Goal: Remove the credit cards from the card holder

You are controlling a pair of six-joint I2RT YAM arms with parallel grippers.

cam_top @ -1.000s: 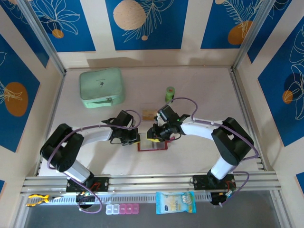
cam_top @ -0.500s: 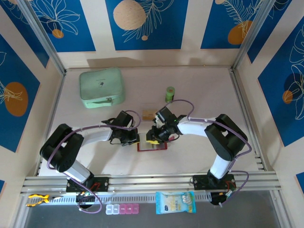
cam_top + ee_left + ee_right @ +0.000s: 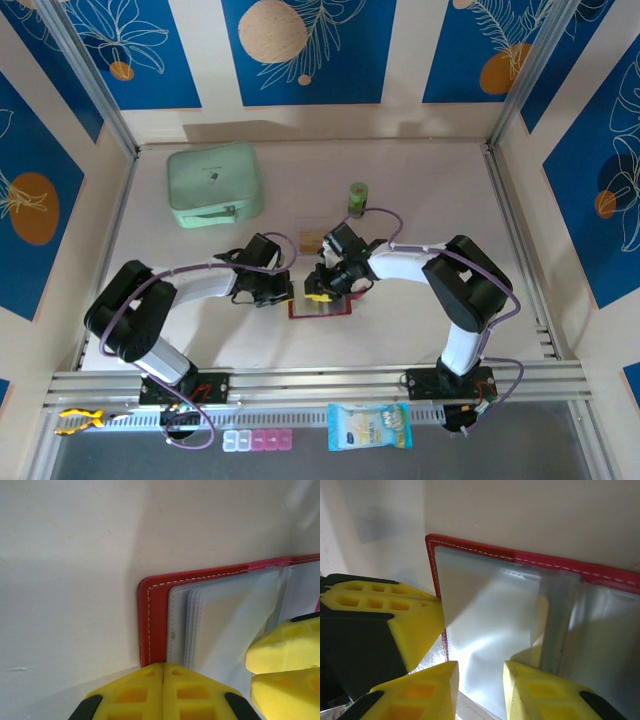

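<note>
The card holder point(image 3: 322, 309), a dark red wallet, lies open on the table between both arms, its clear sleeves point(image 3: 225, 620) facing up. My left gripper point(image 3: 163, 666) is shut, its tips pressing on the holder's left edge point(image 3: 154, 615). My right gripper point(image 3: 480, 672) is open, with its jaws standing apart over a clear sleeve point(image 3: 490, 610). No card shows through that sleeve. One tan credit card point(image 3: 313, 239) lies on the table just behind the holder. In the top view the left gripper point(image 3: 284, 293) and the right gripper point(image 3: 318, 294) meet at the holder's left end.
A mint-green zip case point(image 3: 213, 183) sits at the back left. A small green roll point(image 3: 357, 197) stands behind the grippers. On the near rail lie a snack packet point(image 3: 369, 426) and a pill box point(image 3: 258, 439). Metal rails point(image 3: 515, 240) border the table's sides.
The right arm has drawn in to the left, and its gripper has shifted slightly left over the holder. The left arm has not moved.
</note>
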